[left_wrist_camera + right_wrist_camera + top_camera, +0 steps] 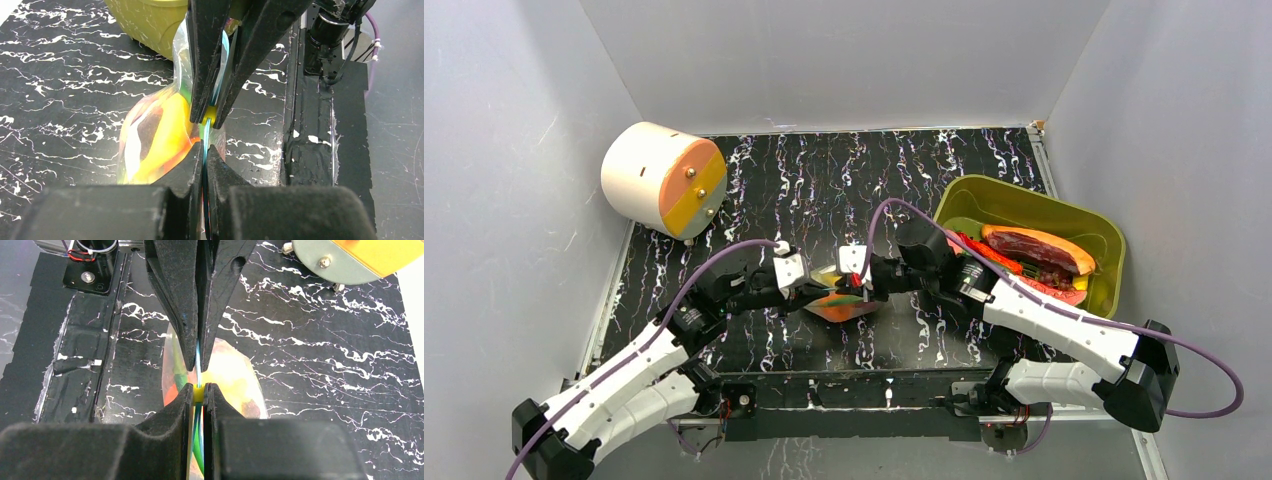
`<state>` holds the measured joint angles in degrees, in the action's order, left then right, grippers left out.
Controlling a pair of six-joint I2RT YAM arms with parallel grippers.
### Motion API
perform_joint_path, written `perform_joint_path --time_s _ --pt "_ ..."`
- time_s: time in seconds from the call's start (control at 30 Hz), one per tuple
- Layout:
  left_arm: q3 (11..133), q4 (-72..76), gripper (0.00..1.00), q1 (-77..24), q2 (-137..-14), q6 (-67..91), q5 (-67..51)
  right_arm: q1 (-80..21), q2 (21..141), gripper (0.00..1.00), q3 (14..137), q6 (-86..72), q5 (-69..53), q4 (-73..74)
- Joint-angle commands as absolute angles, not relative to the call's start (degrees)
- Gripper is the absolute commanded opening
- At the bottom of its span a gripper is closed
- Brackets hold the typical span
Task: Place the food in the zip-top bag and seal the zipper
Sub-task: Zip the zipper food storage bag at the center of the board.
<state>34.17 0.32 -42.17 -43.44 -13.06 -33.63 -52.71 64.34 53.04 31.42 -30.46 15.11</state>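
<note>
The zip-top bag (839,306) lies at the table's centre with yellow and orange food (160,132) inside. Its mouth edge stands up between both grippers. My left gripper (816,287) is shut on the teal zipper (205,134); its jaws (205,150) are pressed flat on the strip. My right gripper (852,285) faces it, nearly tip to tip, and is shut (199,389) on a small yellow slider (199,393) on the same zipper (199,367). More food (1036,250), a reddish slab and red peppers, lies in the bin.
The olive-green bin (1024,195) stands at the right, close behind the right arm; its wall shows in the left wrist view (150,22). A white cylinder with an orange and yellow face (664,180) lies at the back left. White walls enclose the table.
</note>
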Motion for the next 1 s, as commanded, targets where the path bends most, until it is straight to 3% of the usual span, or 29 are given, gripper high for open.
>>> perform_joint_path --time_s 0.0,0.97 --pt "37.2 -0.3 0.0 -42.0 -39.8 -13.9 -30.5 -52.5 62.3 0.0 54.5 32.8 -27.4 13.9" --pt "46.1 -19.8 0.0 -42.1 -30.7 -20.3 -11.0 -46.9 56.0 0.0 57.3 34.9 -17.3 29.8"
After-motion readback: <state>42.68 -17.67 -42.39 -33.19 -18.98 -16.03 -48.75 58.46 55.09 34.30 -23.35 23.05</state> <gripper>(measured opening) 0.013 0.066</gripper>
